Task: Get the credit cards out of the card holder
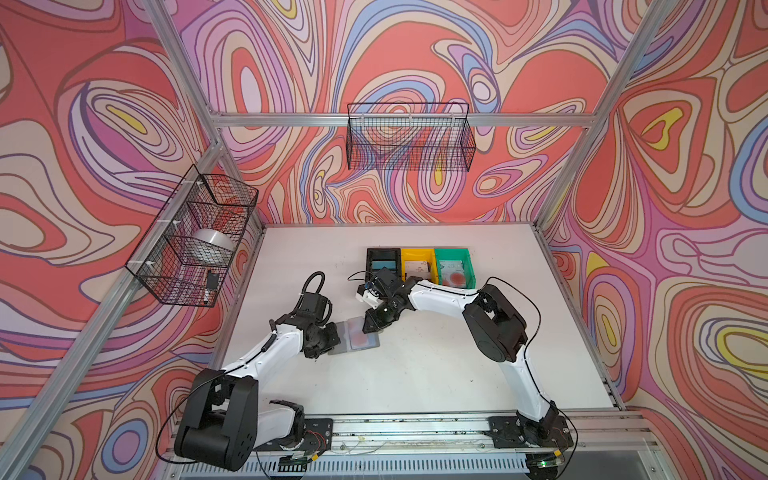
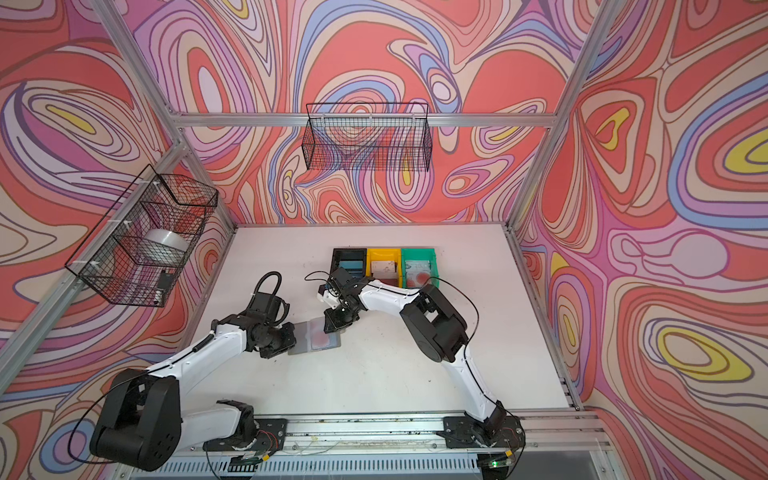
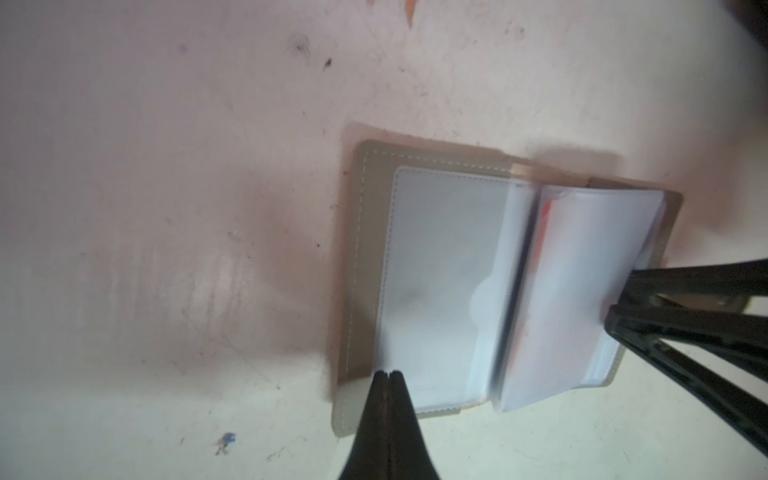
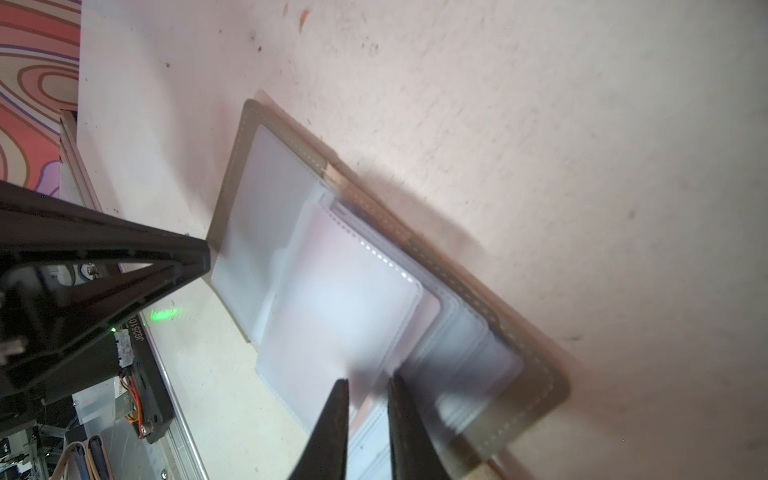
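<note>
The room is a cage of aluminium frame [image 1: 332, 120], and its walls [image 1: 685, 166] are printed with red, pink and lilac swirls. Far to the left of the left tool [image 3: 388, 374], a wire basket [image 1: 191, 232] hangs on the side wall with a roll of tape [image 1: 214, 245] in it. A second wire basket [image 1: 409, 137] hangs on the back wall. The bench [image 1: 457, 353] is white, scuffed and marked with small dark specks.

The left tool has its jaws pressed fully together and holds nothing. Its tips touch the grey cover of the card holder [image 3: 365, 249] at the outer edge of the left half. The card holder lies open on the bench between the two tools, with its translucent pocket leaves facing up. In both top views a whitish card with a red spot [image 1: 359, 338] shows through a pocket.

The right tool [image 4: 368, 380] is at the opposite half, with its jaws a little apart and its tips at the edge of the leaves. Whether they pinch a leaf I cannot tell.

Beyond the right tool stand a black bin [image 1: 384, 250], a yellow bin [image 1: 417, 250] and a green bin [image 1: 452, 250], side by side. A blue card [image 1: 382, 264] lies in the black one.
</note>
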